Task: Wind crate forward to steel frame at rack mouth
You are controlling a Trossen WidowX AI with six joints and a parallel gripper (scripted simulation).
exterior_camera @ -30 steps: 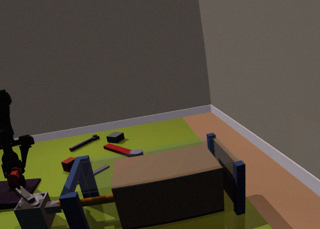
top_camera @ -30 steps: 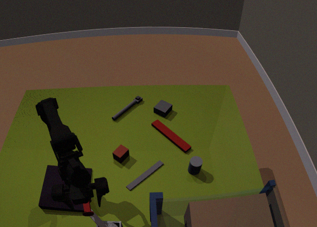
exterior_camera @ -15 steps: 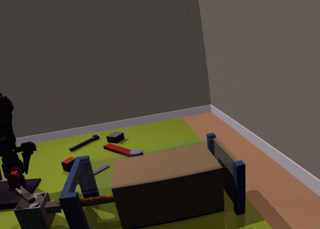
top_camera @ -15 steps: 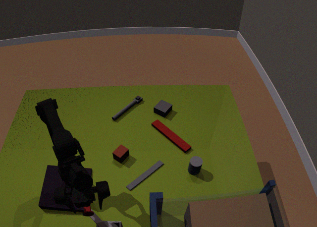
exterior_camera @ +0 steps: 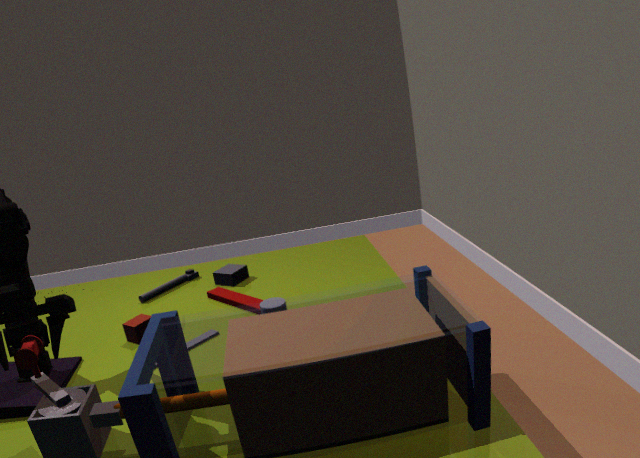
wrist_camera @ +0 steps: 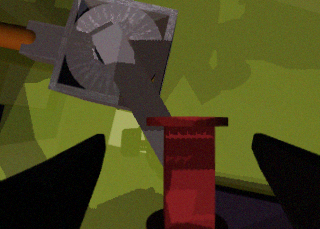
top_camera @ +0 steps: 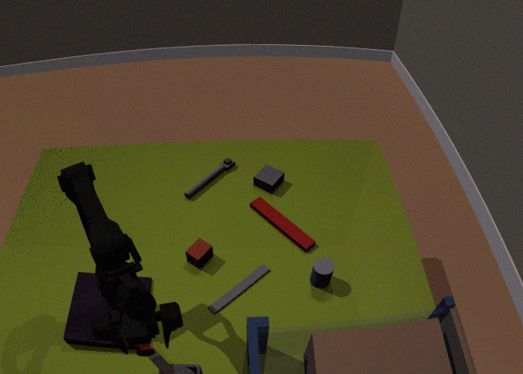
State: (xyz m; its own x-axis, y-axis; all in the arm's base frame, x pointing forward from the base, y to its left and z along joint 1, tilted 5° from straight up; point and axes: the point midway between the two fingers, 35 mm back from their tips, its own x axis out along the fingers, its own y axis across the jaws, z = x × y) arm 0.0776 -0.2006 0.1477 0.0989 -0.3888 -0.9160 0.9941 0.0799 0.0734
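Gleaming dully, red winch grip (top_camera: 145,349) (exterior_camera: 29,351) (wrist_camera: 189,184).
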